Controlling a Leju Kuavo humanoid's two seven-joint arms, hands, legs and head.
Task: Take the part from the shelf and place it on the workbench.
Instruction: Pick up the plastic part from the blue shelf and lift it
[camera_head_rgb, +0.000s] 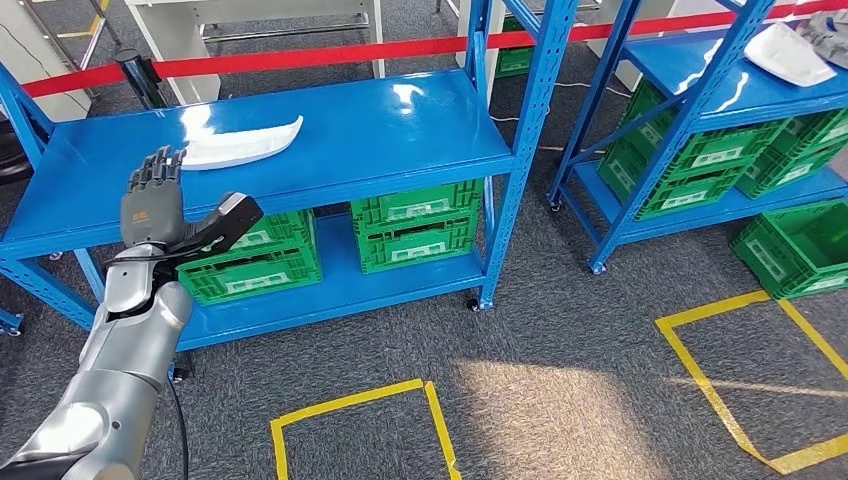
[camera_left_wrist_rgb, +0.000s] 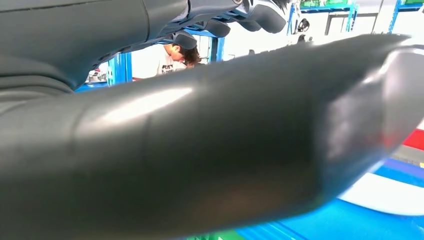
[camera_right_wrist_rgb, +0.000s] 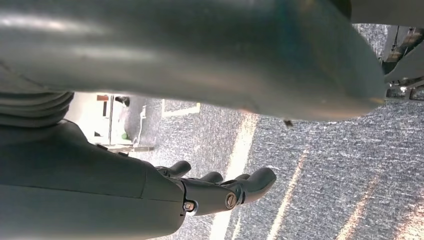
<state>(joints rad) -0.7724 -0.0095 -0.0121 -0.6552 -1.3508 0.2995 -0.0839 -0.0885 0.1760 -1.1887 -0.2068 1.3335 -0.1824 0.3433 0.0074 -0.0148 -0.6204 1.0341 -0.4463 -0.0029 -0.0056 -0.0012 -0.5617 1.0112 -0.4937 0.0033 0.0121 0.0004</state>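
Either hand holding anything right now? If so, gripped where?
Nothing is held. The left hand is raised with fingers apart, just short of the white part lying on the blue shelf. The right hand hangs over the floor with nothing in it.

The right hand (camera_right_wrist_rgb: 150, 195) holds nothing; its dark fingers (camera_right_wrist_rgb: 250, 182) extend with slight gaps between them, and its thick grey thumb (camera_right_wrist_rgb: 200, 55) stands apart. Beneath lies grey carpeted floor (camera_right_wrist_rgb: 325, 190) crossed by pale tape lines (camera_right_wrist_rgb: 235, 165).
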